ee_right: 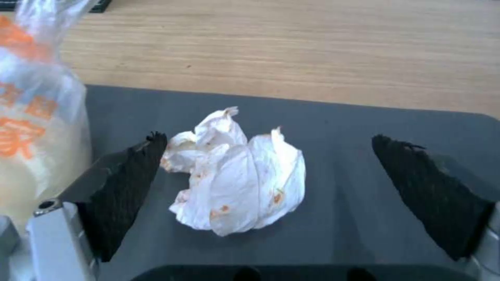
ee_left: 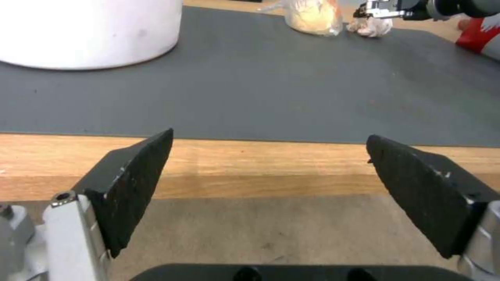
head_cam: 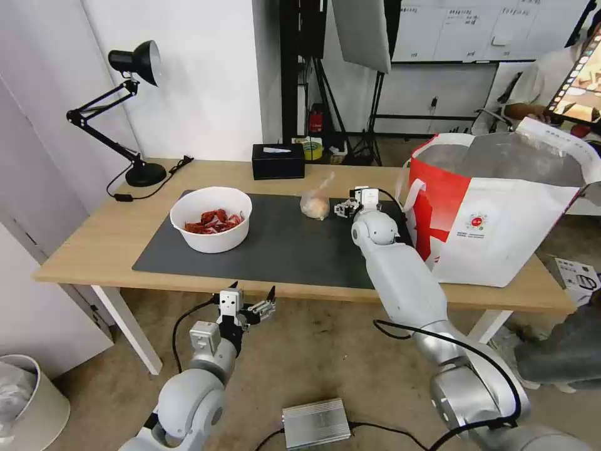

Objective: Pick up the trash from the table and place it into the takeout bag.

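On the table (head_cam: 94,244), a white bowl (head_cam: 211,219) of red crayfish shells sits at the left of the dark mat (head_cam: 282,250). A small knotted clear bag (head_cam: 315,203) lies at the mat's far edge. My right gripper (head_cam: 345,207) is low beside that bag, open, its fingers (ee_right: 125,183) straddling a crumpled white tissue (ee_right: 240,175) without closing on it; the clear bag (ee_right: 31,128) lies just outside one finger. The takeout bag (head_cam: 501,213) stands open at the table's right end. Just in front of the table's front edge, my left gripper (head_cam: 247,305) is open and empty.
A black desk lamp (head_cam: 134,113) and a black tissue box (head_cam: 278,161) stand along the table's far side. On the floor are a silver box (head_cam: 315,423) with cables and a bin (head_cam: 25,401) at the left. A person stands behind the takeout bag.
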Controlling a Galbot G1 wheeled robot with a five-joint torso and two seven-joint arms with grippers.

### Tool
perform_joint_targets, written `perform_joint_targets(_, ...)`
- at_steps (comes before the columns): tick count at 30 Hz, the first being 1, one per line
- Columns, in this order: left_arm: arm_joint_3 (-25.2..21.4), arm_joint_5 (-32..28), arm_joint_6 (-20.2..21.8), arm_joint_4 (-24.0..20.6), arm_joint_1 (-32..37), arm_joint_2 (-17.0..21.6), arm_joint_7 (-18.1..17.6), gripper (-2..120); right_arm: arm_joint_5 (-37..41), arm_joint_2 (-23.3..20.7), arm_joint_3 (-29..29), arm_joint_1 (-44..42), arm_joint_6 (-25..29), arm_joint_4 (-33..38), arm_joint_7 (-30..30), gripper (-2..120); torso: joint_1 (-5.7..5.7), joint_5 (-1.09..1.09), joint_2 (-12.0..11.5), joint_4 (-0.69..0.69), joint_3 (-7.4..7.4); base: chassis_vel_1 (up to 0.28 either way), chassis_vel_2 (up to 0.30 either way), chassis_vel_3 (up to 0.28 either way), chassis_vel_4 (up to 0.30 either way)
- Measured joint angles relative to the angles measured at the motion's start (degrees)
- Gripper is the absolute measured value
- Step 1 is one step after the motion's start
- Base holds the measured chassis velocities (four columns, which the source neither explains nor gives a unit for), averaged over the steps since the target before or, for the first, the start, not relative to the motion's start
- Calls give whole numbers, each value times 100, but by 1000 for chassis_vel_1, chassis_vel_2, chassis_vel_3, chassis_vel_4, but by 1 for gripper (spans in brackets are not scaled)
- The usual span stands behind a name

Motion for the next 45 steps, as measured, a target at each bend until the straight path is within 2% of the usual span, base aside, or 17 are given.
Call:
perform_joint_targets(4,-4,7,-1,-12,6,-1,0,100,-3,16,22,66,9,-104,-71,96,0,0,0,1,0,0,0,0,0)
perform_joint_targets(7,-1,9,-1,-12,2,1,0,100,3,17,25,70,9,-116,-101,82,0,0,0,0,0,0,0,0,0)
perform_joint_targets(8,-1,9,-1,-12,2,1,0,100,3,17,25,70,9,-116,-101,82,0,0,0,0,0,0,0,0,0)
perform_joint_targets(11,18,9,-1,-3,-21,6,-2,100,23,14,22,30,5,-97,-106,67,0,0,0,0,0,0,0,0,0)
perform_joint_targets(13,24,8,-1,-3,-32,9,-2,100,27,12,22,22,0,-82,-106,64,0,0,0,0,0,0,0,0,0)
perform_joint_targets(14,28,5,-1,-3,-42,13,-2,100,35,10,22,14,-11,-64,-103,57,0,0,0,0,0,0,0,0,0)
perform_joint_targets(16,31,2,-1,-1,-49,19,-2,100,41,7,21,7,-23,-51,-98,53,0,0,0,0,0,0,0,0,0)
perform_joint_targets(19,41,-2,-1,1,-58,27,-3,100,117,-37,9,-42,-82,42,-66,39,0,0,0,0,0,0,0,0,0)
perform_joint_targets(20,41,-2,-1,1,-58,27,-3,100,117,-37,9,-42,-82,42,-66,39,0,0,0,0,0,0,0,0,0)
perform_joint_targets(28,49,-9,-1,2,-63,35,-10,100,285,-91,2,-143,-150,228,-5,5,0,0,0,0,0,0,0,0,0)
perform_joint_targets(31,50,-11,-1,2,-61,29,-12,100,357,-99,-13,-164,-169,300,29,0,0,0,0,0,0,0,0,0,0)
perform_joint_targets(45,46,-13,-6,2,-64,20,-20,100,451,-186,-38,-341,-214,660,84,0,0,0,0,0,0,0,0,0,0)
